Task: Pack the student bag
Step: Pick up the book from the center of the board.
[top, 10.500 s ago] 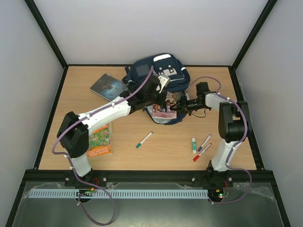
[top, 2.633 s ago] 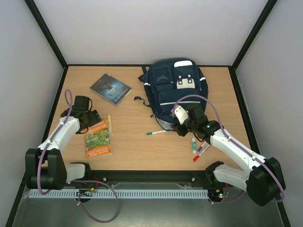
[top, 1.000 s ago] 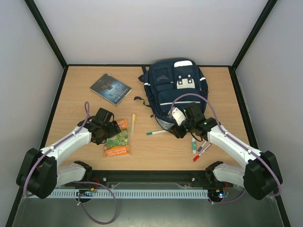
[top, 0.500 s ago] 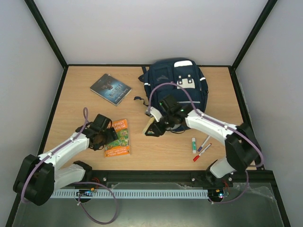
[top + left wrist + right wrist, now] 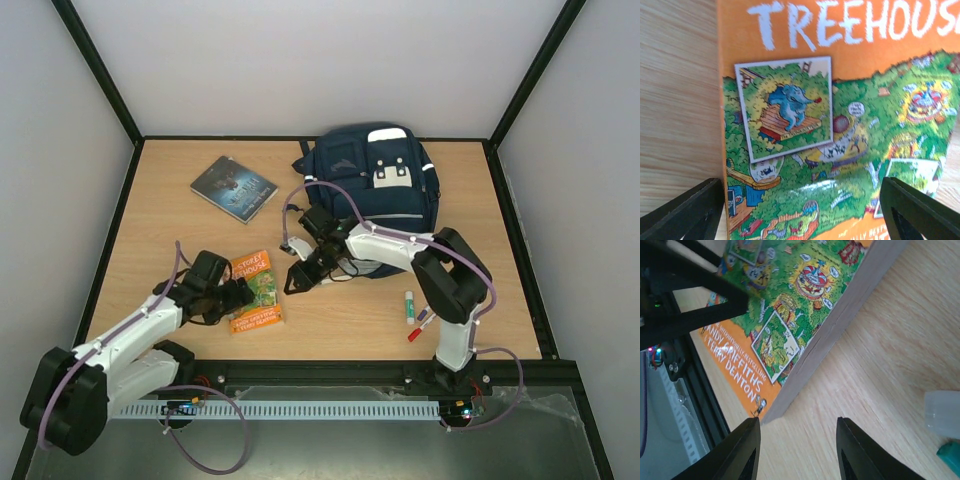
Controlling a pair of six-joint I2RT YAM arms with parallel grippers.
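Desk (image 5: 480,210): pale wood, walled on three sides.

Student bag (image 5: 370,185): lies flat at the far edge, right of centre, front pockets up.

Orange book (image 5: 258,300): flat at near left-centre. Dark book (image 5: 233,187): far left, apart from the bag.

Left hand (image 5: 238,293): low over the orange book's left edge, released — fingers (image 5: 685,210) spread wide above the cover, gripping nothing. The bag lies well apart from it, farther back and to the right.

Right hand (image 5: 297,280): just beside the book's right edge, near the bag's near-left corner but not touching it. Its fingers (image 5: 740,450) stand apart with bare wood between — nothing held.

Teal pen (image 5: 951,452): close by this hand.

Glue stick (image 5: 409,305) and red marker (image 5: 418,330): near right.
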